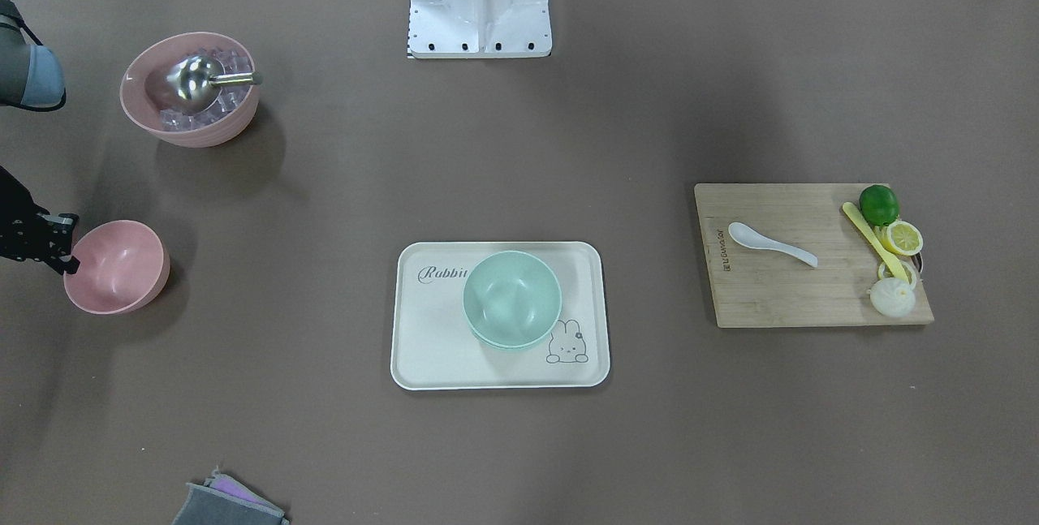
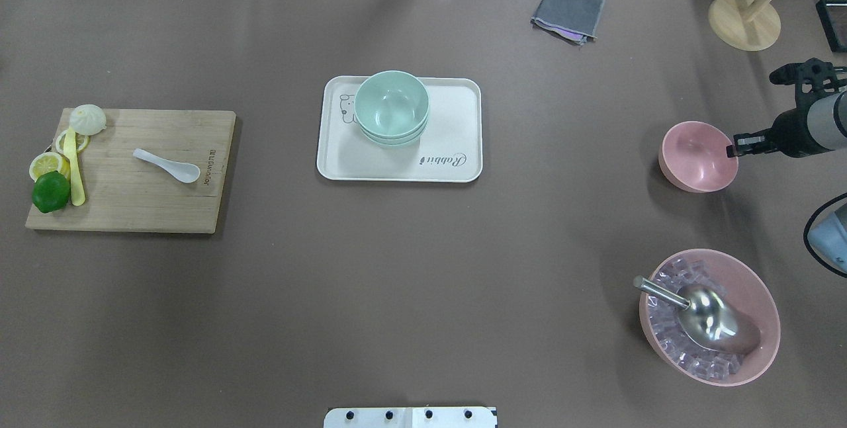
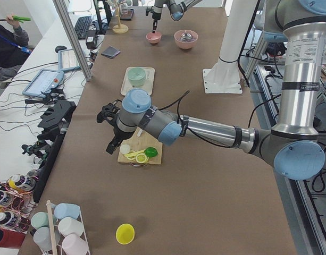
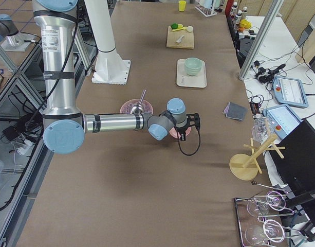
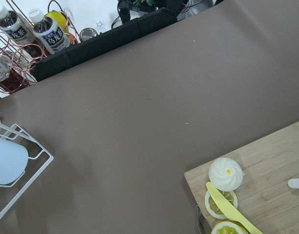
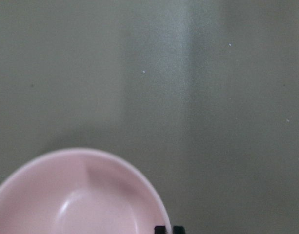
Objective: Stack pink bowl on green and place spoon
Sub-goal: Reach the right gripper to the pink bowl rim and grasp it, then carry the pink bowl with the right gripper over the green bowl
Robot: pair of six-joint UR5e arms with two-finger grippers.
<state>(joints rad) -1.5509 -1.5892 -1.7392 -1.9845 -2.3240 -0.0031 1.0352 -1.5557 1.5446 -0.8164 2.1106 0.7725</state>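
The small pink bowl (image 2: 695, 162) stands on the table at the right, but at the left in the front view (image 1: 122, 269) and the right wrist view (image 6: 81, 204). My right gripper (image 2: 732, 149) is at its outer rim, and its fingertips (image 6: 160, 229) are closing on the rim. The green bowls (image 2: 390, 107), two nested, sit on the white tray (image 2: 456, 124) at centre. The white spoon (image 2: 169, 165) lies on the wooden cutting board (image 2: 132, 206) at the left. My left gripper (image 3: 110, 147) hovers beyond the board's outer end. I cannot tell whether it is open.
A large pink bowl (image 2: 711, 315) with ice cubes and a metal scoop stands near the right front. A lime, lemon slices, a yellow knife and a bun lie on the board's end. A grey cloth (image 2: 568, 11) and a wooden stand (image 2: 744, 21) are at the far right.
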